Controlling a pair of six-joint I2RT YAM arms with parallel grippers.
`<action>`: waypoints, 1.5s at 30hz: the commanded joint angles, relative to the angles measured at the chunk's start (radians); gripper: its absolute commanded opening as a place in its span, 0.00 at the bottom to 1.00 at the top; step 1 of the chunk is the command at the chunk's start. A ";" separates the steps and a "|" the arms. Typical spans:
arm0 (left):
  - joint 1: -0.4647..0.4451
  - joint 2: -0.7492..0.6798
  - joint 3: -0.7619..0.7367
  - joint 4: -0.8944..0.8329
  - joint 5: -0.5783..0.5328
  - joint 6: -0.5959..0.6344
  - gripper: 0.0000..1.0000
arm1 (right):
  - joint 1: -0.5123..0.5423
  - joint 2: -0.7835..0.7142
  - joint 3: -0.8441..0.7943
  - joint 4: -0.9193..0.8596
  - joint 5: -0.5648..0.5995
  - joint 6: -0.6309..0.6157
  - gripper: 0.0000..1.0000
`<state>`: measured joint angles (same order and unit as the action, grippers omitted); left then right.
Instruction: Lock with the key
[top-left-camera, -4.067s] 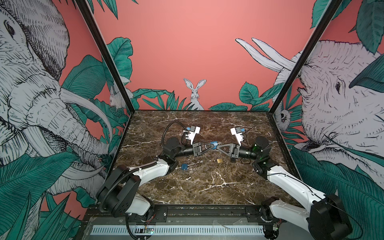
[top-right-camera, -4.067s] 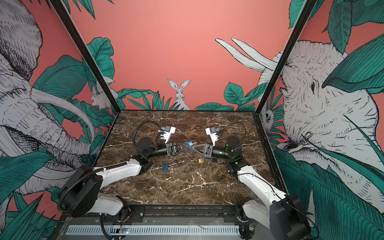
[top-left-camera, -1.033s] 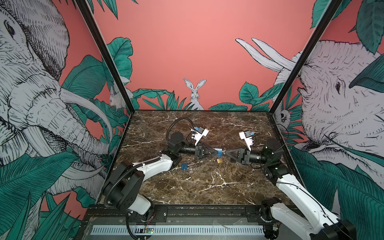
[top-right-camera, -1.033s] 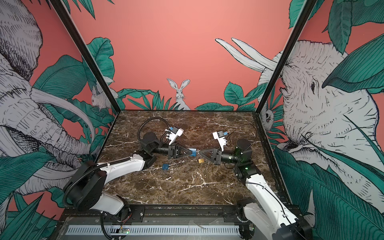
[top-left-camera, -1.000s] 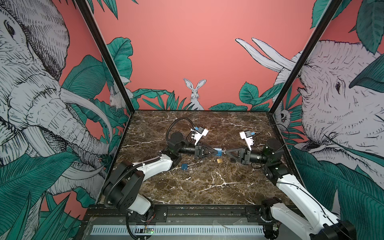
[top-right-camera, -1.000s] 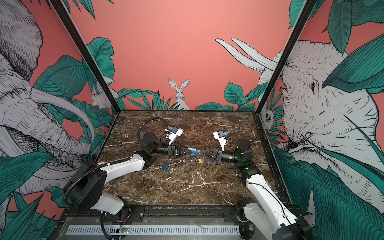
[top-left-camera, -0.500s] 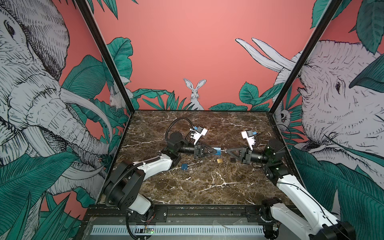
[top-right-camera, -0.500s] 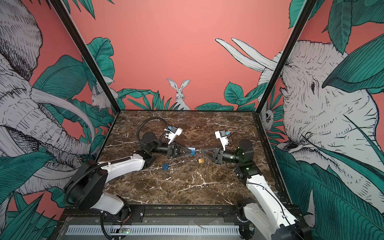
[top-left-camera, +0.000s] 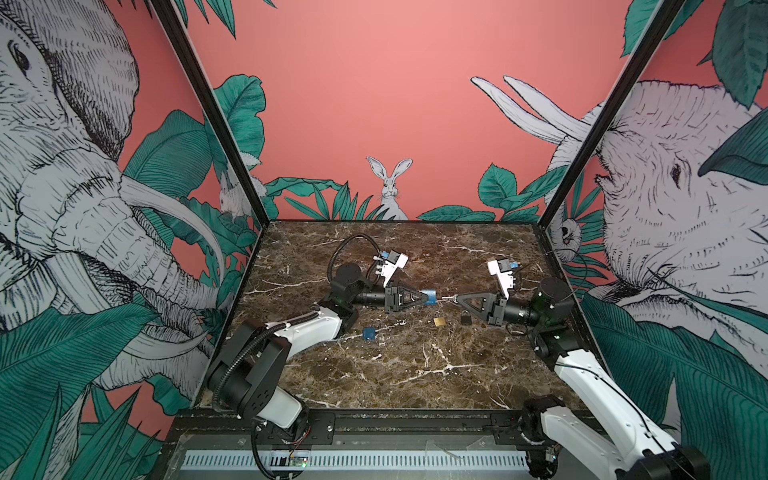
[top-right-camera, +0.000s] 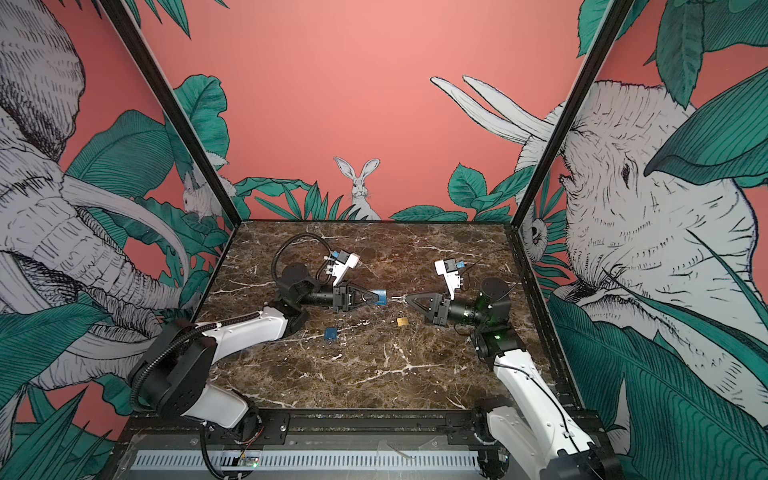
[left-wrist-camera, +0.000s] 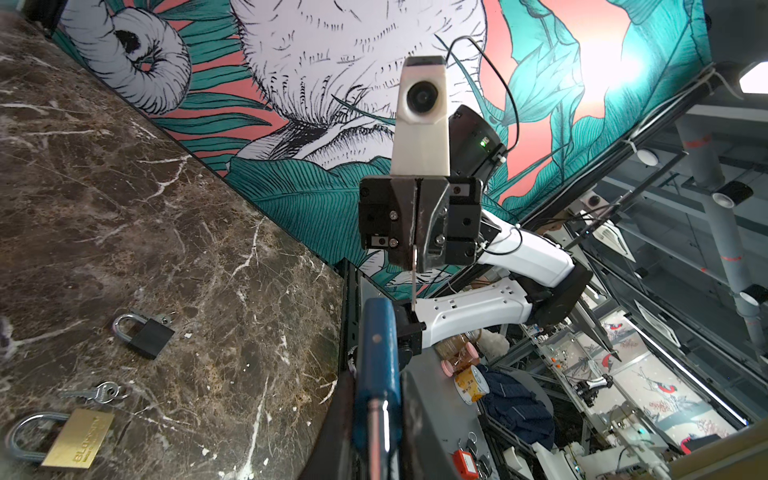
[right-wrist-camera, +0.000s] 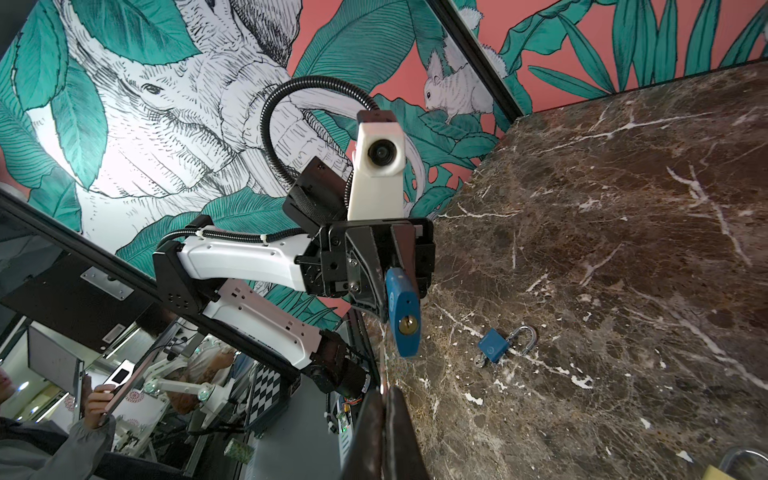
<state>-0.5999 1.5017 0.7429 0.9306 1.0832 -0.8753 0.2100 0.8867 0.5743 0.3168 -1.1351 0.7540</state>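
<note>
My left gripper (top-left-camera: 425, 296) is shut on a blue padlock (top-left-camera: 431, 296) and holds it in the air above the marble table (top-left-camera: 415, 374), keyhole end toward the right arm. That keyhole (right-wrist-camera: 406, 324) is brass and faces the right wrist camera. My right gripper (top-left-camera: 457, 297) is shut on a thin silver key (top-left-camera: 448, 297), which points at the padlock with a small gap between them in both top views. In the left wrist view the key (left-wrist-camera: 414, 282) sticks out of the right gripper (left-wrist-camera: 417, 253), its tip just beside the end of the padlock (left-wrist-camera: 376, 353).
On the table below lie a second blue padlock (top-left-camera: 368, 333), a brass padlock (top-left-camera: 439, 321) and a black padlock (top-left-camera: 466, 318). A loose bunch of keys (left-wrist-camera: 97, 392) lies between the brass and black ones. Printed walls close in three sides.
Over the last second the right gripper has drawn a little to the right with the key, widening the gap to the padlock. Four seconds ago both grippers met further left.
</note>
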 joint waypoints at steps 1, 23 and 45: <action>0.011 -0.081 0.008 -0.219 -0.144 0.138 0.00 | -0.005 -0.014 0.013 -0.110 0.165 -0.036 0.00; 0.029 -0.310 -0.037 -0.695 -0.560 0.354 0.00 | 0.709 0.540 -0.088 0.348 1.559 0.394 0.00; -0.076 -0.206 0.094 -0.919 -0.636 0.496 0.00 | 0.731 0.809 -0.151 0.484 1.564 0.560 0.00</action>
<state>-0.6430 1.3006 0.7830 0.0700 0.4969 -0.4503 0.9314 1.7069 0.4286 0.7959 0.4225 1.2888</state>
